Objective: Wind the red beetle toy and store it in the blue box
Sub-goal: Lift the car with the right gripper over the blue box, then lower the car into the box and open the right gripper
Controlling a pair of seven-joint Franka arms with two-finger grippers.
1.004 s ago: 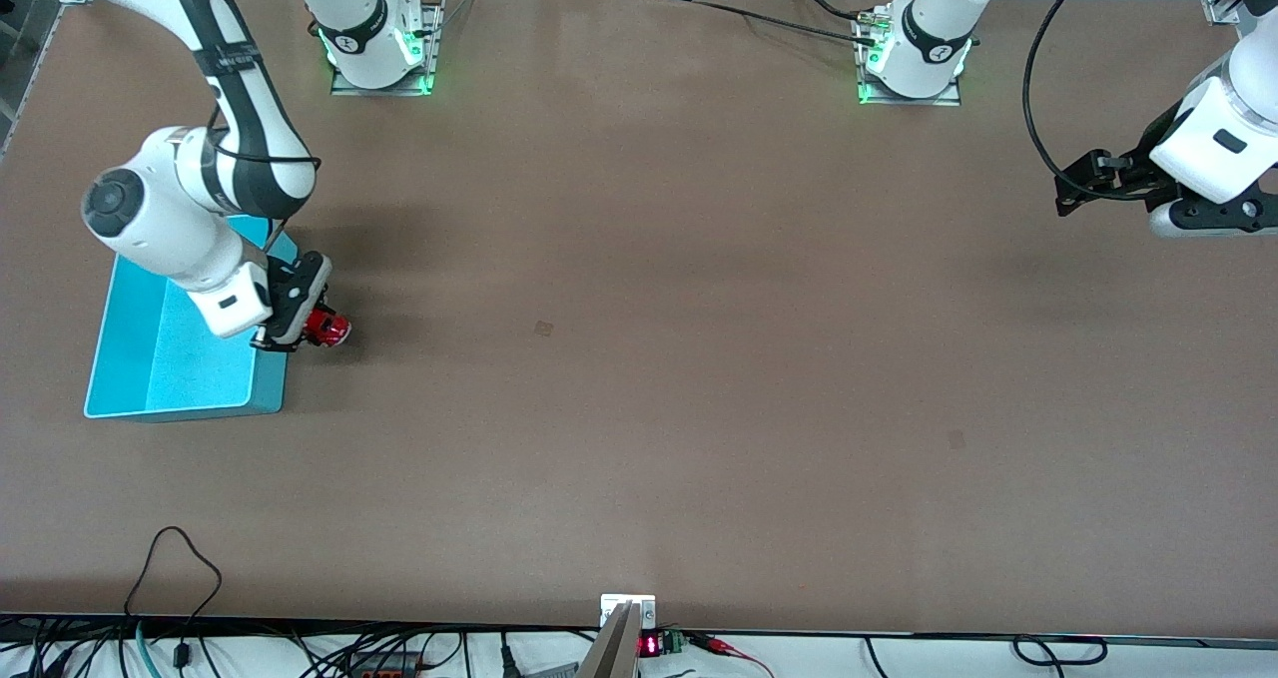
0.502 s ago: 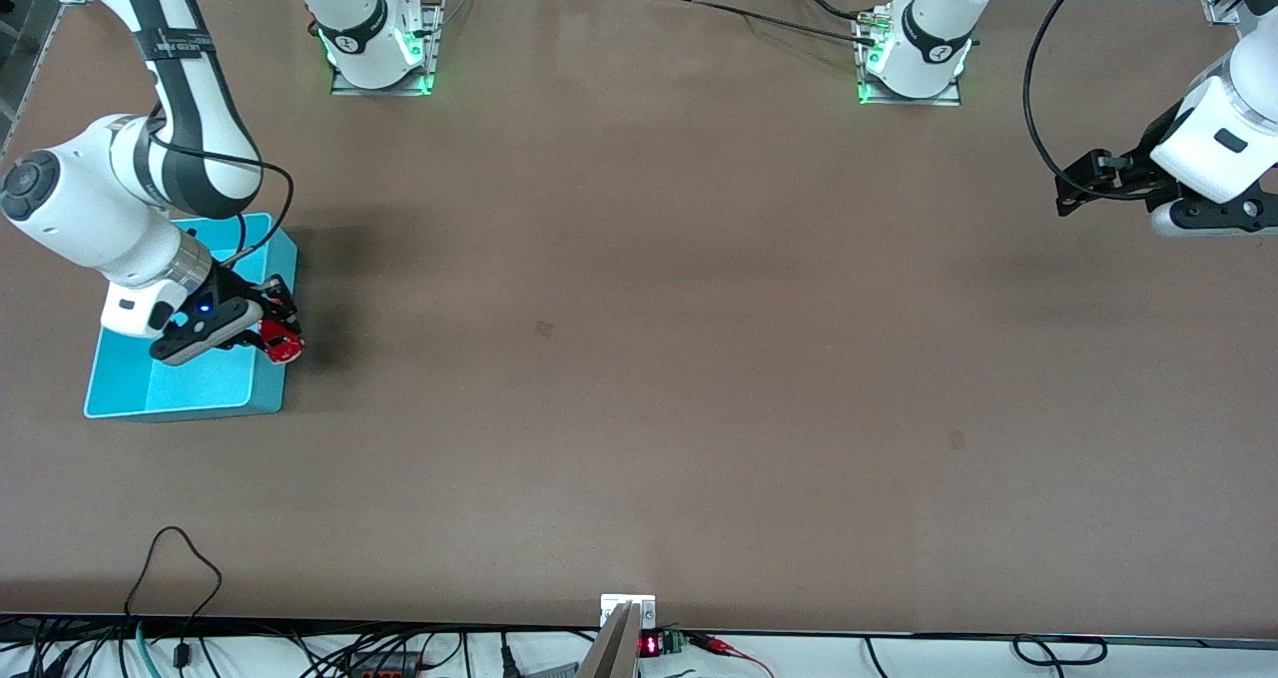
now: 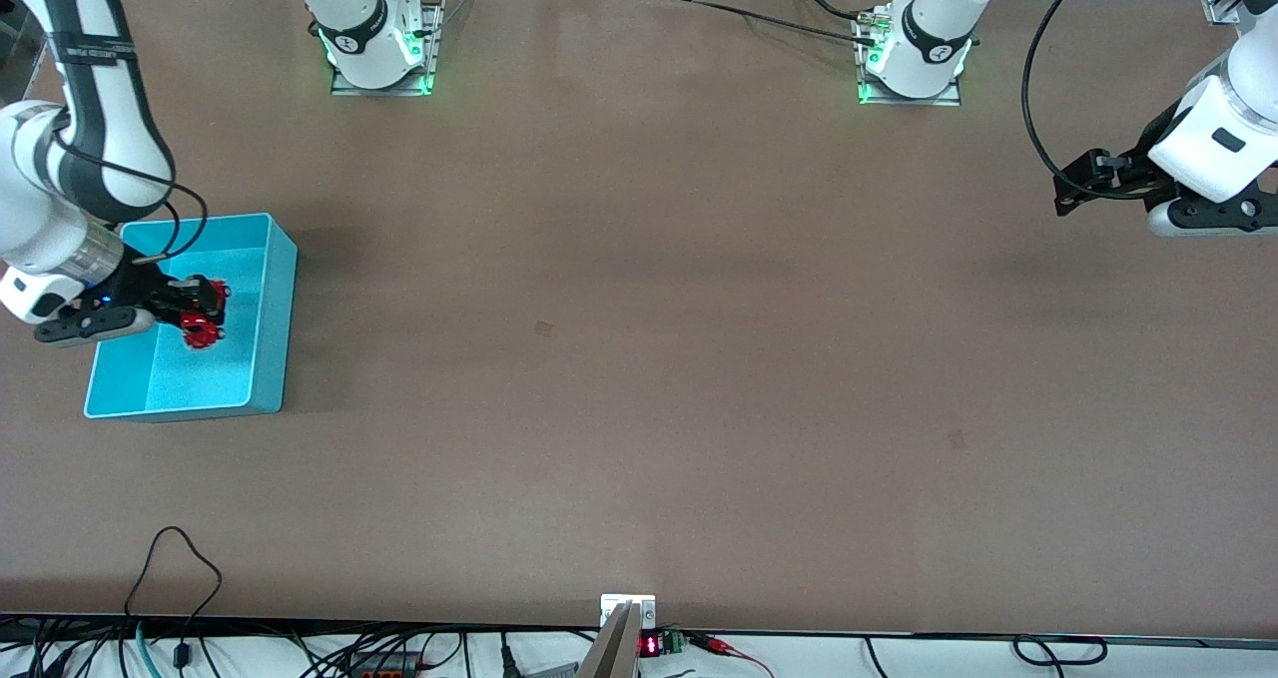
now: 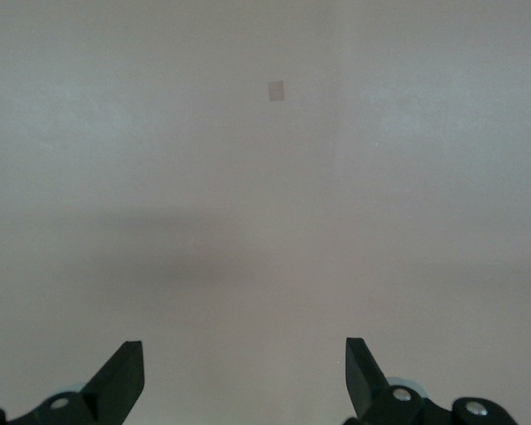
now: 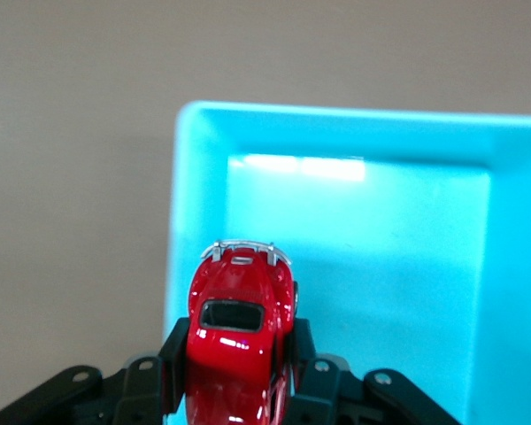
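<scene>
A: The right tool [image 3: 200, 315] has swung in from the table beside the blue box [image 3: 278, 289] and is now hovering over its inside, clenched on the red beetle toy [image 3: 203, 321].

B: And the left tool [image 4: 244, 372]?

A: It is waiting, spread apart, over the bare table [image 3: 639, 358] at its own end.

B: The next step, I think?

A: Lowering toward the speckled floor before letting go, keeping clear of the thin walls, so the car is not bouncing out.
</scene>
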